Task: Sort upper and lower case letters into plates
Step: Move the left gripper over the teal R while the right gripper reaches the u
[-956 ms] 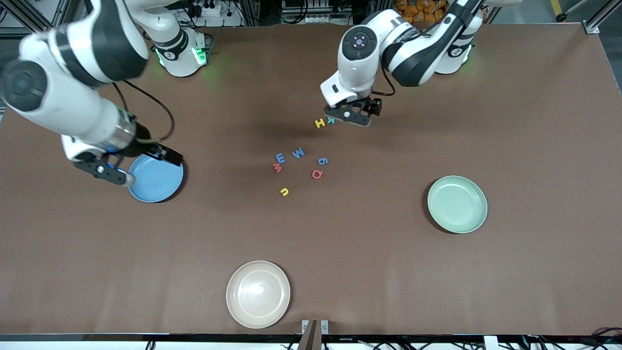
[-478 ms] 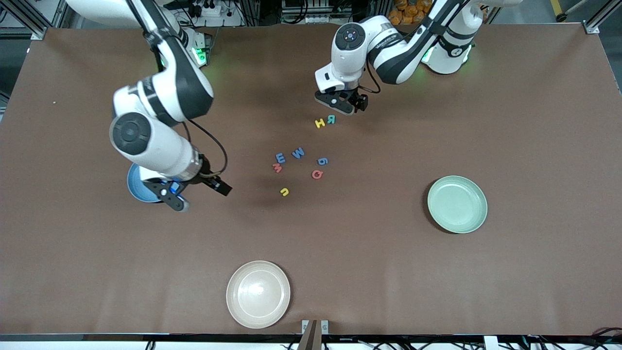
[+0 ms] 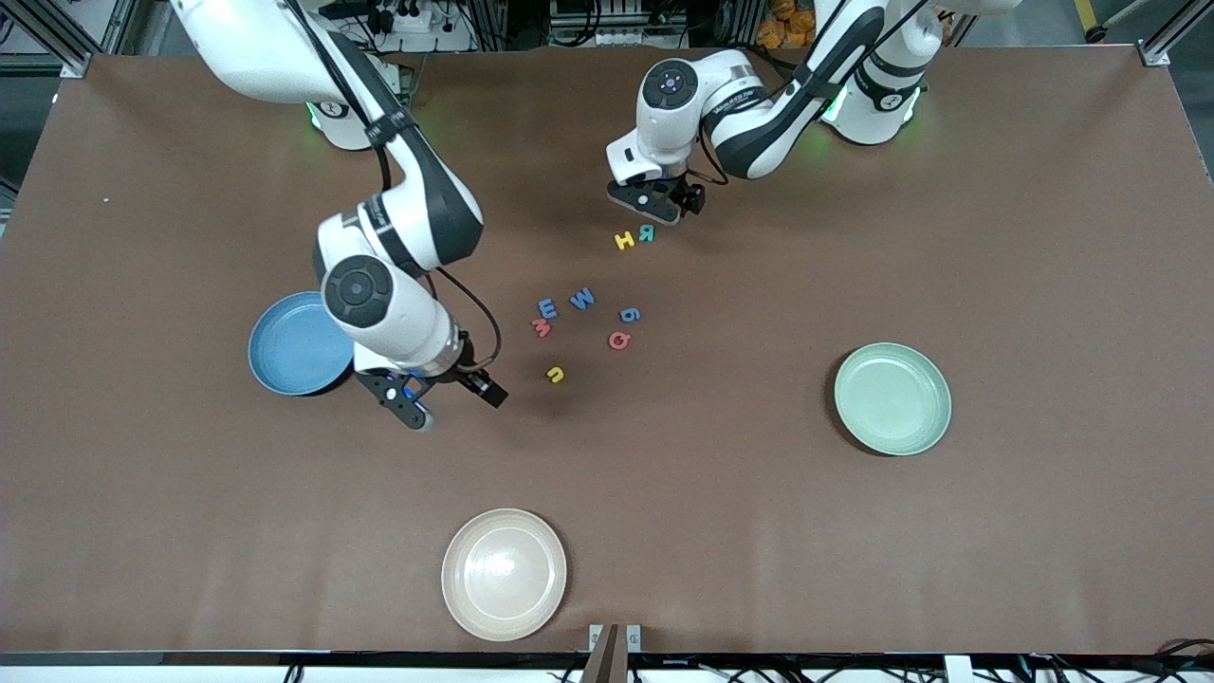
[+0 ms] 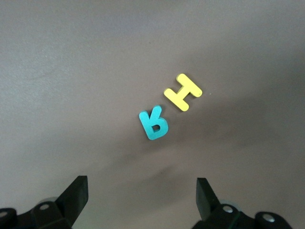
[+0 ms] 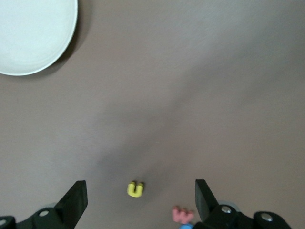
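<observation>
The right gripper (image 3: 424,398) is being held wide open, empty, over bare table (image 3: 759,531) between the blue plate (image 3: 296,343) and the yellow u (image 3: 556,375). The left gripper (image 3: 654,201) is being held equally spread, gripping nothing, over the table beside the teal R (image 4: 154,124) and yellow H (image 4: 183,91).

Blue plate (image 3: 289,343) partly behind right arm

White arms (image 3: 398,313), black joints, black hands (image 3: 654,204).

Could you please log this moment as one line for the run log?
left gripper: open, over bare table beside teal R | right gripper: open, over table between blue plate and yellow u | plates: no letters
</observation>
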Controlling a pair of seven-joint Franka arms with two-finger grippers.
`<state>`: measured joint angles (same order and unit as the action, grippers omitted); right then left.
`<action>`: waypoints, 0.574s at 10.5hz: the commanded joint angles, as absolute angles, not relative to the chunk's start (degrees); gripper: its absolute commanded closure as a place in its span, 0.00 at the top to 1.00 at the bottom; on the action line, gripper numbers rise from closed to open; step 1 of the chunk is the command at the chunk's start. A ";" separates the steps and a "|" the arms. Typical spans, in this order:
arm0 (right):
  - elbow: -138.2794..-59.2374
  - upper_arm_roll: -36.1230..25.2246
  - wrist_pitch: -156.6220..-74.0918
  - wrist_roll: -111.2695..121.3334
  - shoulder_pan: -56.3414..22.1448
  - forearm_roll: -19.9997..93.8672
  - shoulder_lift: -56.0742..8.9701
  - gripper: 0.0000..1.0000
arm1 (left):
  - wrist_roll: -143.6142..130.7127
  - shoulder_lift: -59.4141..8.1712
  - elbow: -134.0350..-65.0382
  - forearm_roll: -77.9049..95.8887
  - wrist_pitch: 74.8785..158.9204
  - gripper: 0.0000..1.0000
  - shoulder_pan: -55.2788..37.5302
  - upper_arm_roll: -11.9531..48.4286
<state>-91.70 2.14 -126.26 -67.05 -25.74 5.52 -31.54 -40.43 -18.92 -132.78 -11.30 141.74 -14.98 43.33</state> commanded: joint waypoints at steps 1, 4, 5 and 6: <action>-89.12 1.76 -130.32 -73.98 -28.11 5.54 -35.84 1.00 | -45.25 -22.13 -132.19 -13.70 144.57 0.97 -15.90 42.46; -86.05 1.76 -131.22 -77.59 -30.49 5.27 -39.98 1.00 | -50.35 -23.99 -131.66 -18.36 144.76 0.90 -18.63 38.59; -85.44 1.67 -131.22 -79.17 -31.19 5.27 -41.21 1.00 | -51.23 -24.78 -131.49 -18.63 144.84 0.90 -18.72 38.41; -84.30 1.76 -131.22 -80.67 -31.98 5.27 -42.96 1.00 | -52.46 -25.57 -130.88 -18.63 145.28 0.90 -18.81 38.15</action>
